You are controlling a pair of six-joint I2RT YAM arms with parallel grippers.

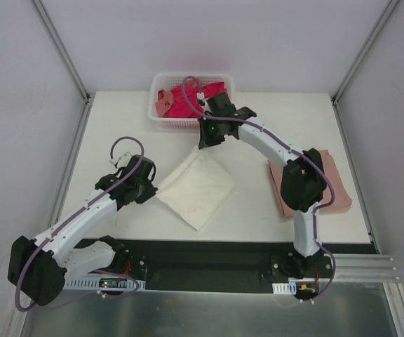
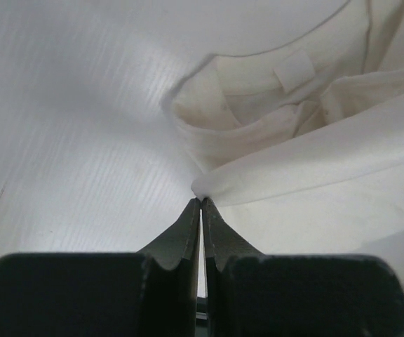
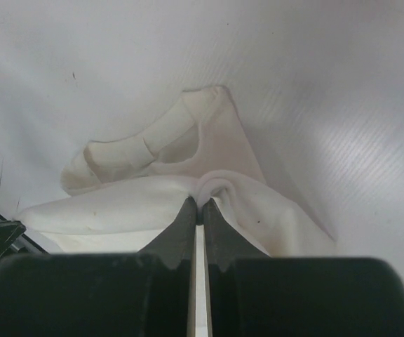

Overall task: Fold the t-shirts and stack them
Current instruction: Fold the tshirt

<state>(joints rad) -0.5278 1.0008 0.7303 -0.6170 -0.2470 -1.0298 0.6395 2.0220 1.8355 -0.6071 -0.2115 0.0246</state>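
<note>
One cream t-shirt [image 1: 196, 188], folded, diamond-wise.

The cream t-shirt [image 1: 196, 188] is seen as soft, matt cloth, lightly creased, as are the pink t-shirt [image 1: 339, 186] and the red t-shirts [image 1: 184, 105]. The basket [image 1: 170, 121] is made of white plastic lattice. The tabletop [image 2: 69, 140] is finished white and finely ribbed, with a faint sheen.

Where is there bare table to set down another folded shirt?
Bare table lies left of the basket; more between basket and pink shirt. Crowded: the middle, where left pincer and right pincer grip the cream shirt.
</note>
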